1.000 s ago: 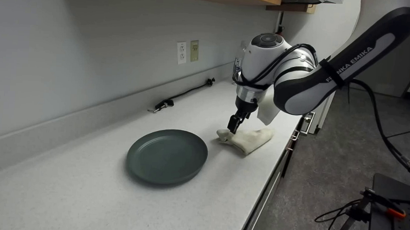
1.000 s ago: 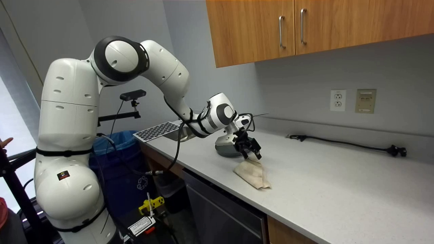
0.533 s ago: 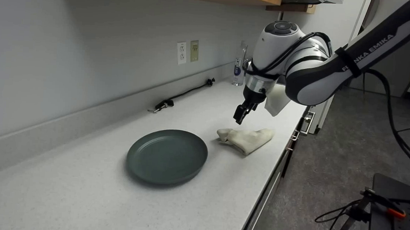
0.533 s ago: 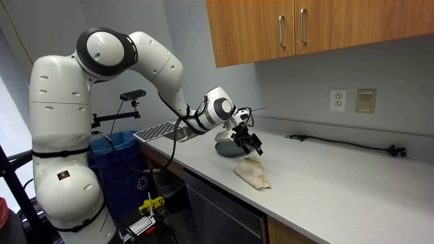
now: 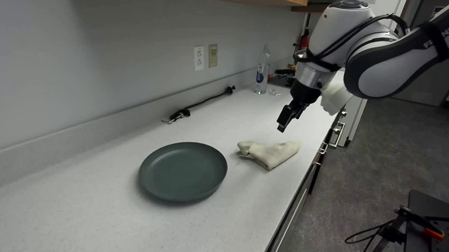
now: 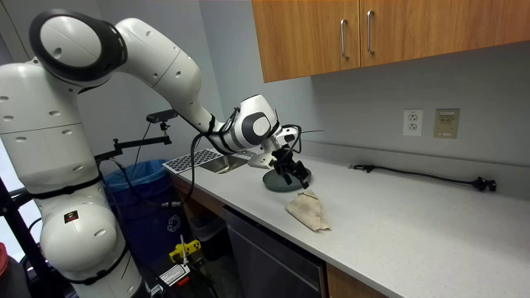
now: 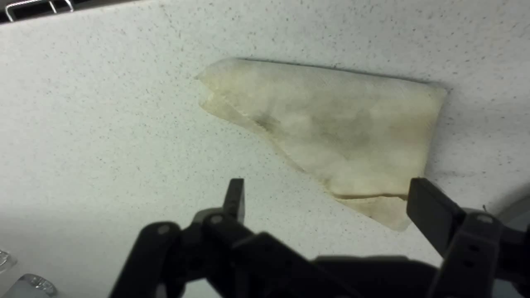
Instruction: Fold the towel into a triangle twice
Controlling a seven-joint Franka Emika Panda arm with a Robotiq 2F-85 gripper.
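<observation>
The towel (image 5: pixel 272 154), a cream-beige cloth with faint dark stains, lies folded in uneven layers on the counter. In the wrist view the towel (image 7: pixel 339 124) has a long slanting side, and a lower layer pokes out beneath at the bottom corner and the left tip. My gripper (image 5: pixel 289 122) hangs above the counter, clear of the cloth. In the wrist view the gripper (image 7: pixel 327 186) is open wide with nothing held; its right finger (image 7: pixel 432 213) overlaps the towel's lower right corner in the picture. The towel (image 6: pixel 307 212) also shows whole in an exterior view.
A dark green round plate (image 5: pixel 183 172) sits beside the towel. Along the wall lie a black cable with a clamp (image 5: pixel 206 101) and a clear bottle (image 5: pixel 262 71). The counter's front edge (image 5: pixel 302 184) runs close to the towel. Wooden cabinets (image 6: pixel 397 33) hang overhead.
My gripper has risen off the towel and drawn back from it, up and to the right in an exterior view. Its jaws stay open; the towel lies practically where it was.
</observation>
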